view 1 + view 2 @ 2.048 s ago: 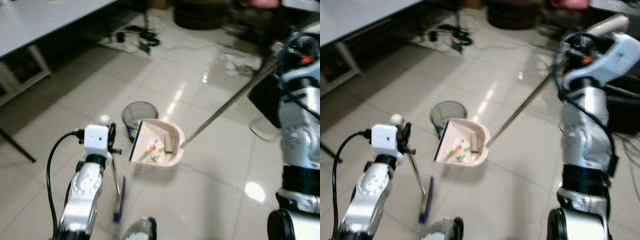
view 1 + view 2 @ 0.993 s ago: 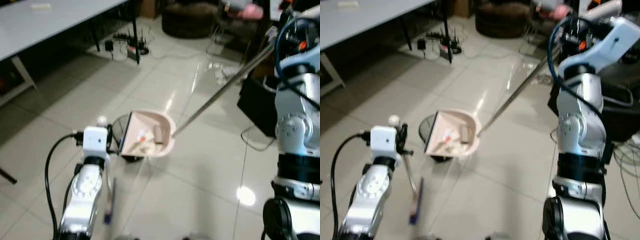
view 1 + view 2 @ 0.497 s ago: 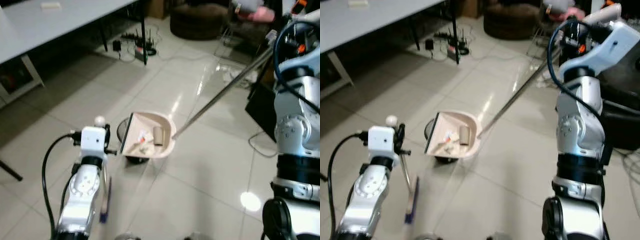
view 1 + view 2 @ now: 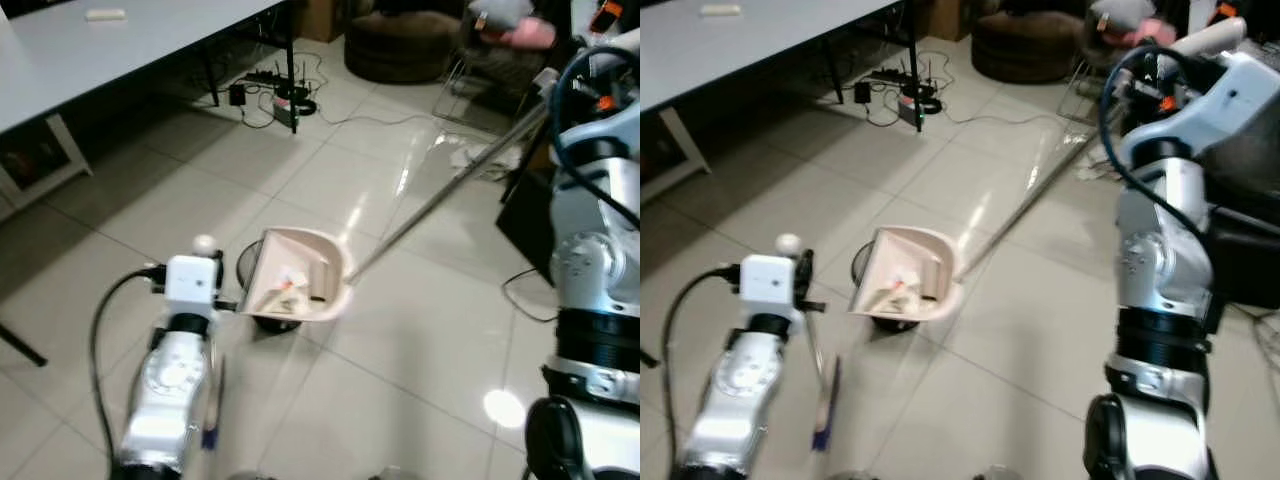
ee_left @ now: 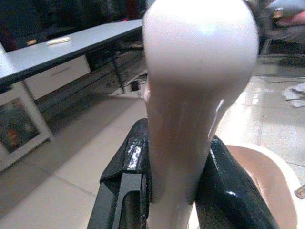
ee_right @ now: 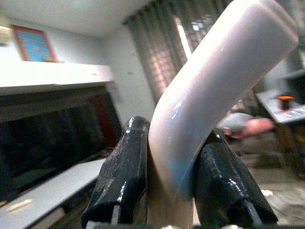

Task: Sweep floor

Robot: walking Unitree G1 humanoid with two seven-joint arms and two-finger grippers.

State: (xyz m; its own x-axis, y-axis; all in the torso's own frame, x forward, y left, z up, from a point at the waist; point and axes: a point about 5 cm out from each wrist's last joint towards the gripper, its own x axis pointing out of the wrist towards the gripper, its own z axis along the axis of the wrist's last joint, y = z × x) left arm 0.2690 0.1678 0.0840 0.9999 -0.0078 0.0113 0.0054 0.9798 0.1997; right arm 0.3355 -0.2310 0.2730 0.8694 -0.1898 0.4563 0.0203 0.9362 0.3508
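A beige dustpan (image 4: 296, 283) with litter (image 4: 288, 288) in it hangs tilted over a black mesh bin (image 4: 268, 323) and hides most of it. Its long metal rod (image 4: 440, 195) rises to the upper right and ends in a curved white grip (image 6: 209, 95). My right gripper (image 6: 174, 183) is shut on that grip. My left gripper (image 5: 174, 188) is shut on the broom's white handle (image 5: 190, 95), just left of the dustpan. The broom's round knob (image 4: 204, 243) tops my left wrist, and its blue head (image 4: 210, 428) rests on the tiles below.
A white table (image 4: 120, 40) runs along the upper left, with a power strip and cables (image 4: 285, 100) on the floor beyond it. A dark round pouffe (image 4: 400, 45) stands at the back. A black box (image 4: 520, 215) and cables lie at the right.
The dustpan has swung left from beside the bin to above it and tipped further, its litter still in about the same place in the pan. My view has shifted too. Both grips are unchanged.
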